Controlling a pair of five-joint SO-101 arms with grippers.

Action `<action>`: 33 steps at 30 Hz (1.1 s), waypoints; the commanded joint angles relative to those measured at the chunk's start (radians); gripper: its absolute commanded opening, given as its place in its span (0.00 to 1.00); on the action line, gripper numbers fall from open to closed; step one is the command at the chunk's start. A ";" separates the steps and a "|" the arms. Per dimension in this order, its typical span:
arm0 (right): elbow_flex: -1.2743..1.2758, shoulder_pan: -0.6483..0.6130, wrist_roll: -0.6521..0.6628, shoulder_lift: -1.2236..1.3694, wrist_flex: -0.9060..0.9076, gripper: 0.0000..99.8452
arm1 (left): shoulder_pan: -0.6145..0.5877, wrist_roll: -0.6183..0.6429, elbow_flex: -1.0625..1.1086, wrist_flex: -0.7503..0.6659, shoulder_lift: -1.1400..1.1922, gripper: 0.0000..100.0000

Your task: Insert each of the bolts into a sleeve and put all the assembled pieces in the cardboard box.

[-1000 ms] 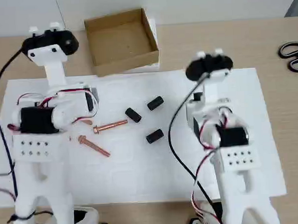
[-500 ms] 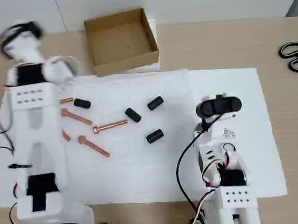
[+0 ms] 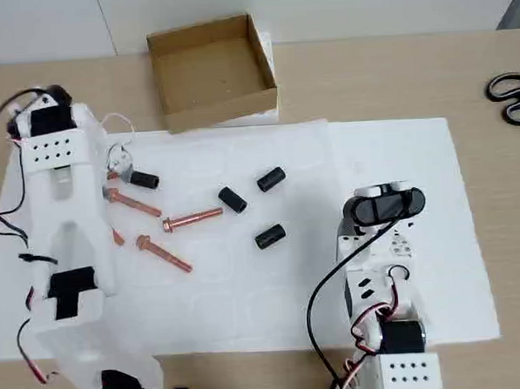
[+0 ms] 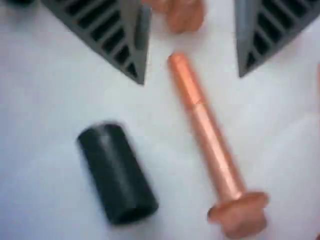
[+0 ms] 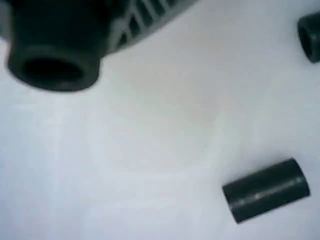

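My left pincer (image 4: pixel 191 75) is apart. The plain tip of a copper bolt (image 4: pixel 210 145) lies between its jaws, flat on the white sheet (image 3: pixel 388 144). A black sleeve (image 4: pixel 117 172) lies just beside that bolt, not touching it. In the high view, a level bolt (image 3: pixel 192 220) and a slanted bolt (image 3: pixel 163 254) lie near my left arm. A middle sleeve (image 3: pixel 232 198), a far sleeve (image 3: pixel 271 178) and a near sleeve (image 3: pixel 269 237) lie separately mid-sheet. The cardboard box (image 3: pixel 265 68) stands on the desk (image 3: pixel 367 76) beyond the sheet, well apart from these parts. My right pincer (image 5: pixel 140 22) has a hollow sleeve end (image 5: pixel 50 55) close against it. I cannot tell whether it is clamped.
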 commanded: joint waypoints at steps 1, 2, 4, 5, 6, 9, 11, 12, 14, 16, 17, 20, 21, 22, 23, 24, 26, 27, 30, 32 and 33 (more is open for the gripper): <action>0.005 0.007 -0.003 -0.022 0.002 0.00 | 0.009 0.226 -0.042 -0.032 -0.005 0.12; 0.005 0.007 -0.003 -0.022 0.002 0.00 | 0.025 0.227 -0.041 -0.018 -0.005 0.12; 0.006 0.007 -0.003 -0.022 0.002 0.00 | 0.060 0.161 -0.041 0.023 -0.005 0.12; 0.006 0.007 -0.005 -0.022 0.002 0.00 | 0.083 0.135 -0.041 0.046 -0.005 0.12; 0.006 0.007 -0.005 -0.022 0.002 0.00 | 0.101 0.129 -0.041 0.061 -0.005 0.12; 0.006 0.007 -0.003 -0.022 0.002 0.00 | 0.121 0.218 -0.041 0.068 -0.003 0.12; 0.006 0.007 -0.003 -0.022 0.002 0.00 | 0.121 0.307 -0.039 0.066 -0.003 0.12; 0.006 0.007 -0.003 -0.022 0.002 0.00 | 0.121 0.327 -0.039 0.066 -0.003 0.12; 0.006 0.007 -0.003 -0.022 0.002 0.00 | 0.120 0.338 -0.039 0.069 -0.003 0.12; 0.006 0.007 -0.003 -0.022 0.002 0.00 | 0.103 0.339 -0.016 0.063 0.000 0.12; 0.006 0.007 -0.003 -0.022 0.002 0.00 | 0.092 0.339 0.002 0.044 0.011 0.12; 0.006 0.007 -0.003 -0.022 0.002 0.00 | 0.051 0.338 0.030 0.032 0.072 0.12; 0.006 0.007 -0.003 -0.022 0.002 0.00 | 0.040 0.334 0.031 0.041 0.095 0.12; 0.006 0.007 -0.003 -0.022 0.002 0.00 | 0.029 0.333 0.027 0.048 0.117 0.12; 0.006 0.007 -0.003 -0.022 0.002 0.00 | 0.020 0.330 0.027 0.046 0.133 0.12; 0.006 0.007 -0.003 -0.024 0.002 0.00 | 0.015 0.313 0.025 0.044 0.146 0.12; 0.006 0.007 -0.003 -0.024 0.002 0.00 | 0.017 0.275 0.018 0.025 0.167 0.12; 0.006 0.007 -0.003 -0.024 0.002 0.00 | 0.017 0.267 0.010 0.015 0.172 0.12; 0.006 0.007 -0.003 -0.022 0.002 0.00 | 0.014 0.267 -0.036 0.003 0.181 0.12; 0.006 0.007 -0.003 -0.022 0.002 0.00 | 0.014 0.265 -0.062 0.002 0.183 0.12; 0.006 0.007 -0.003 -0.022 0.002 0.00 | 0.015 0.265 -0.068 0.000 0.183 0.12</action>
